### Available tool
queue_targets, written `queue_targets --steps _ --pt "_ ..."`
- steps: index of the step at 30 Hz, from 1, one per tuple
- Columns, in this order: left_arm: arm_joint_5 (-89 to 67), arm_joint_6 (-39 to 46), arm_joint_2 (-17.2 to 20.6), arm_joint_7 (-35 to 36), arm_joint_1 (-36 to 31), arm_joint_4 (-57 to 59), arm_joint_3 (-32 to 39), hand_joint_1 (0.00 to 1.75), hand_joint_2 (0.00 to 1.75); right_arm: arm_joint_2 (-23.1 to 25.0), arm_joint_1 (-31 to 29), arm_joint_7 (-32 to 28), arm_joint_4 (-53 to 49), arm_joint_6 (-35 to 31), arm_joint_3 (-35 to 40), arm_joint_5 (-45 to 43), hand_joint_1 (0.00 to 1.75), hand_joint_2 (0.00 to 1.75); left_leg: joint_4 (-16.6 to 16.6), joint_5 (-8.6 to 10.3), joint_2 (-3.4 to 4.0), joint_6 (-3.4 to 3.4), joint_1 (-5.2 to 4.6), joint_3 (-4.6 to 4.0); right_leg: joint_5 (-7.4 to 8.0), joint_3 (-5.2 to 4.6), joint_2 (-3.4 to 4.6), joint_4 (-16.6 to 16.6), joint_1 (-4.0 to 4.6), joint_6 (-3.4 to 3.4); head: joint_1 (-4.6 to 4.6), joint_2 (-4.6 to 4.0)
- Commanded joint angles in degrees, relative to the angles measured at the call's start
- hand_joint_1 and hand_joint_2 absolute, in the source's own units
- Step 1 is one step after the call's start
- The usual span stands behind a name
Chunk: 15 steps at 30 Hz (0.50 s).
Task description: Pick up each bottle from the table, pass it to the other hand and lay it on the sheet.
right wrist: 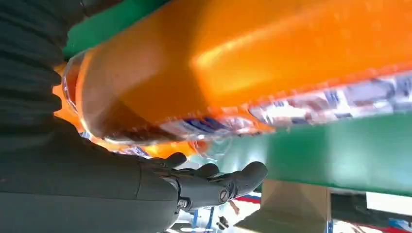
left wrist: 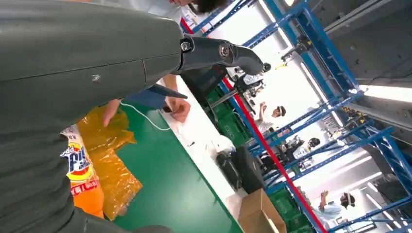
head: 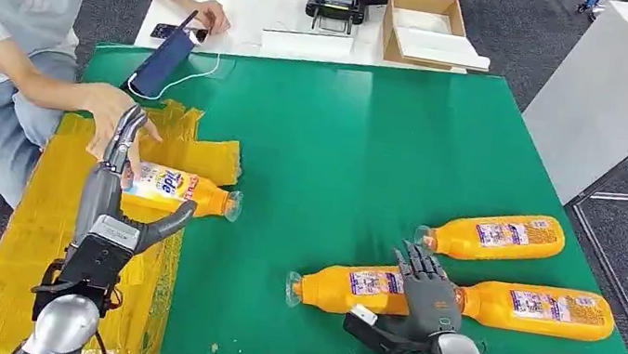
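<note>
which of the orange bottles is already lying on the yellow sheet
The bottle at the left hand; it rests partly on the yellow sheet. The other three lie on the green mat.

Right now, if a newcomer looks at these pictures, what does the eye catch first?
Bright orange bottles lying on the green mat: three near the right hand, which is over the nearest bottle. The left hand is at a fourth bottle by the yellow sheet, beside a person's hand.

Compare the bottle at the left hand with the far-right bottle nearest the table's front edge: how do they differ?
The left bottle lies on the yellow sheet at the left hand; the right bottle lies on bare green mat, untouched. Both are orange, labelled, on their sides.
</note>
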Motion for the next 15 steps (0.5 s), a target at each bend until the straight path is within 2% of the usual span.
queue_targets --steps 1,9,15 --pt "0.3 0.1 0.1 0.2 -2.0 3.8 -1.4 0.0 1.75 0.5 -0.3 -0.4 9.0 1.5 -1.0 -0.3 1.43 1.75 -0.1 0.02 -0.2 -0.13 0.05 0.19 -0.03 0.26 -0.26 -0.1 0.06 -0.11 0.0 0.0" --pt "0.3 0.1 0.1 0.2 -2.0 3.8 -1.4 0.0 1.75 0.5 -0.3 -0.4 9.0 1.5 -1.0 -0.3 1.43 1.75 -0.1 0.13 -0.24 0.12 0.04 0.25 -0.04 0.39 -0.24 -0.1 0.05 -0.13 0.0 0.0" --pt "0.3 0.1 0.1 0.2 -2.0 3.8 -1.4 0.0 1.75 0.5 -0.3 -0.4 9.0 1.5 -1.0 -0.3 1.43 1.75 -0.1 0.04 -0.25 0.04 0.04 0.3 -0.07 0.48 -0.25 -0.1 0.05 -0.12 0.0 0.0"
